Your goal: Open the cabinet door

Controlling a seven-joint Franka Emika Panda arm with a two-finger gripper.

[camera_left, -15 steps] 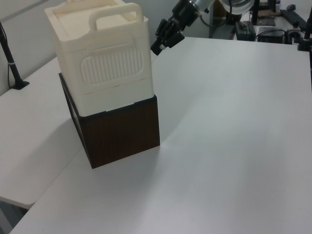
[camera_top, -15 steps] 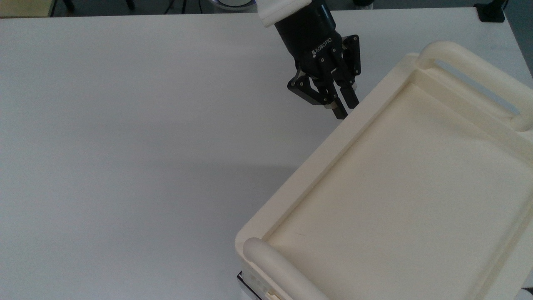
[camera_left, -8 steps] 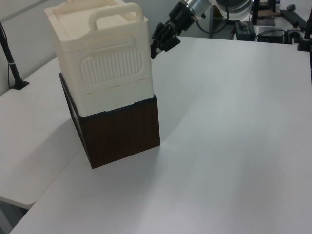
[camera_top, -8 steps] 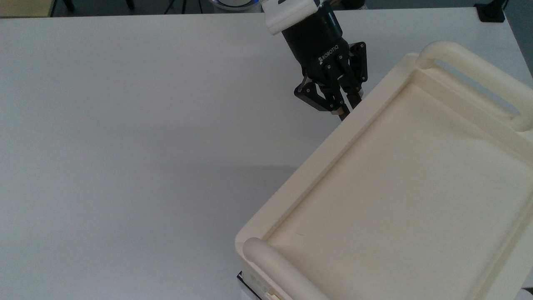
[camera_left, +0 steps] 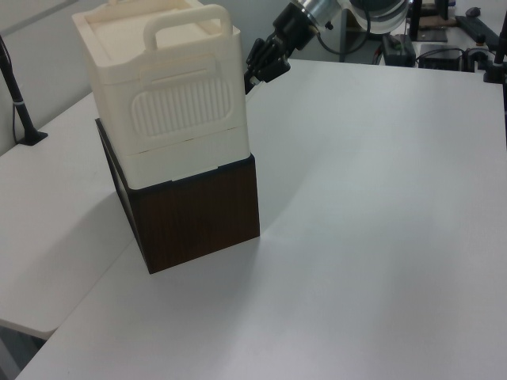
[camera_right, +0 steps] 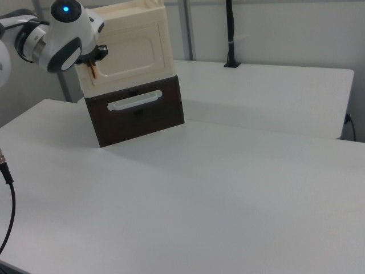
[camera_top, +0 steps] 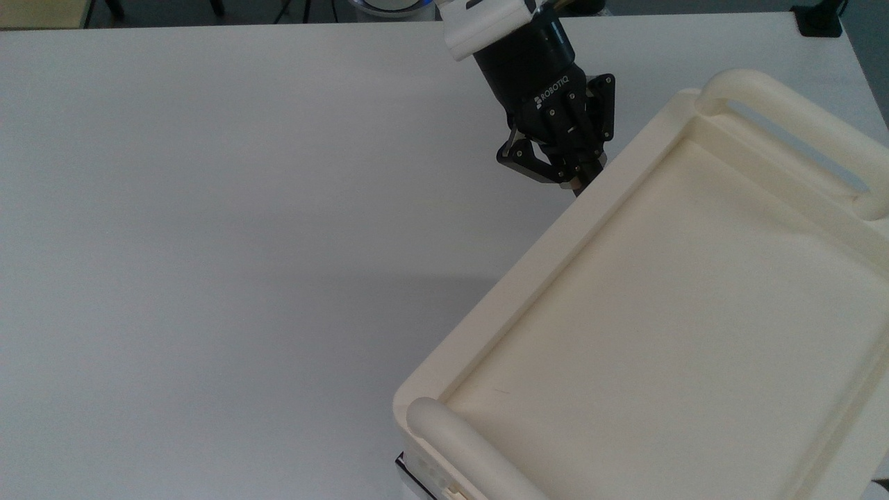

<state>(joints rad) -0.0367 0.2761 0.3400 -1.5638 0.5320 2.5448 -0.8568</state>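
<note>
I counted one cream cabinet (camera_right: 128, 48) sitting on one dark brown drawer box (camera_right: 140, 114), with two rounded tube handles (camera_top: 799, 132) on its top and one pale bar handle (camera_right: 132, 101) on the drawer. There was one white table (camera_top: 243, 208) under it all, and my one gripper (camera_top: 580, 182)

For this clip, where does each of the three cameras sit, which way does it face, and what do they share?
Top view: overhead, looking down on the cabinet top and table; gripper at the cabinet's edge.
Left view: raised, facing the cabinet's ribbed side; gripper beyond it.
Right view: raised, facing the cabinet door and drawer; the arm at the right view's left.
All three share the cabinet and arm.
</note>
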